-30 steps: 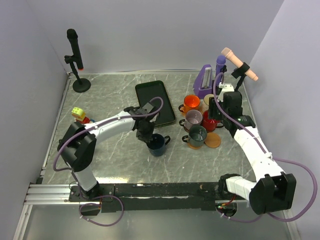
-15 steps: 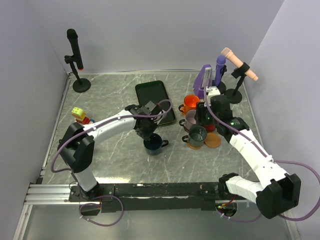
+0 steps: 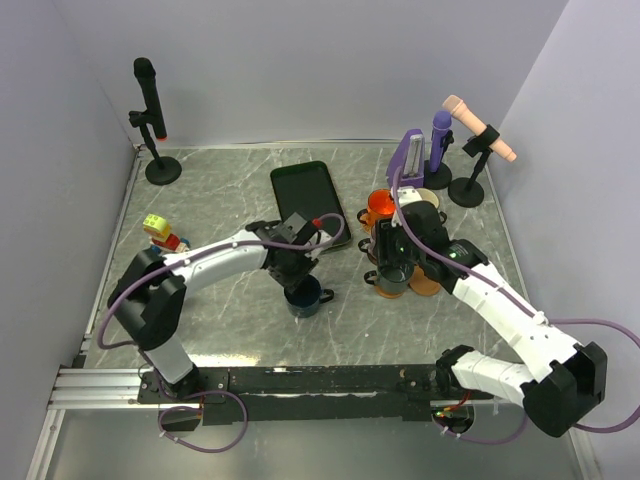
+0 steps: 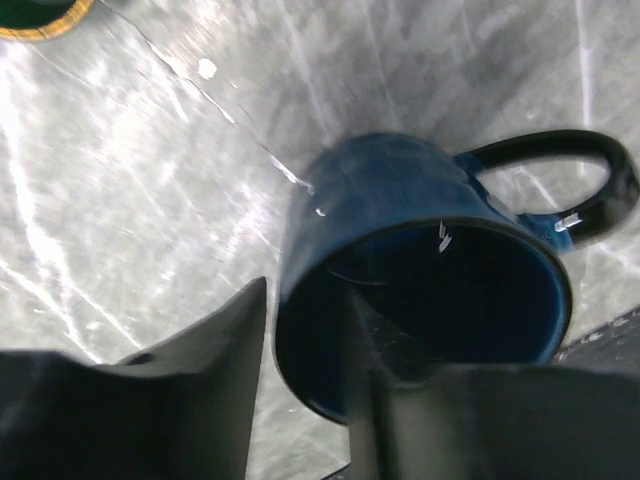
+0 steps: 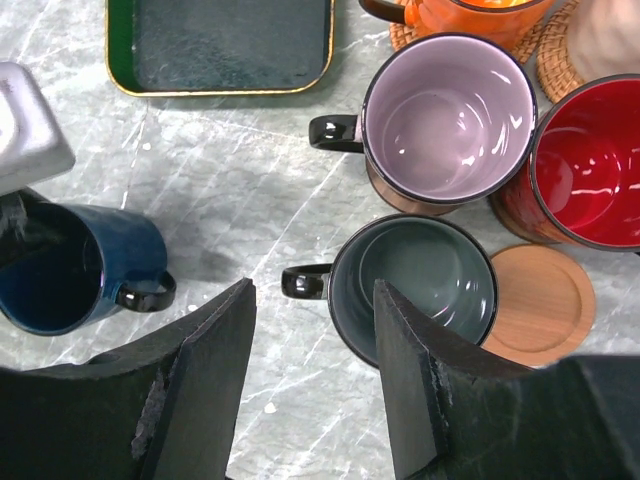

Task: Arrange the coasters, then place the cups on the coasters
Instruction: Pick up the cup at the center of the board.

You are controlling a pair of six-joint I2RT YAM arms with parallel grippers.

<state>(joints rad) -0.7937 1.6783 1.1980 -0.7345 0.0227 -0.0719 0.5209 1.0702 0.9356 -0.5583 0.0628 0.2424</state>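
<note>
1. My left gripper is at the navy cup. One finger is outside the cup's wall and the other finger is inside the cup.
2. My left fingers are a little bit apart. I can see a thin gap between the outside finger and the cup, so I am not squeezing it.
3. The navy cup stands upright on the grey stone table. It is near the front corner of the black tray, apart from the other cups. Its handle points toward them.
4. My right gripper is spread wide and holds nothing.
5. The handle of the grey-green cup shows between my right fingers.
6. The mauve cup is just behind the grey-green cup. The red cup is packed in close beside them both.
7. The orange cup sits on a woven coaster. Another woven coaster peeks out beside it, under something cream and blurry.
8. A smooth tan coaster lies flat just beside the grey-green cup. The grey-green cup covers its left edge in my right wrist view.
</note>
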